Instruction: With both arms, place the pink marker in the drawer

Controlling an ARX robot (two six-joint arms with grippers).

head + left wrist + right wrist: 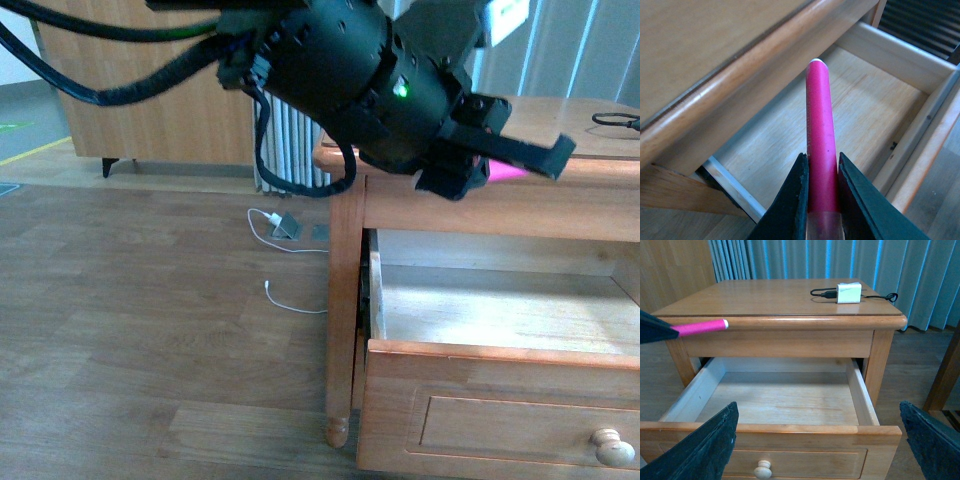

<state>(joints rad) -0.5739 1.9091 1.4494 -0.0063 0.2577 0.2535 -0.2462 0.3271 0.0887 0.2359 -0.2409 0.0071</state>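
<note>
My left gripper is shut on the pink marker, which sticks out past the fingertips with its whitish end forward. The marker hangs just off the tabletop's front edge, above the open drawer. In the front view the left gripper is level with the table edge, and a bit of the marker shows under it. The drawer is pulled out and bare inside, its round knob low on the front. My right gripper stands open, wide, in front of the drawer's front panel. The marker pokes in from the side.
A white charger with a black cable lies on the wooden tabletop. The table leg stands beside the drawer. A white cable and adapter lie on the wood floor. Blue curtains hang behind the table.
</note>
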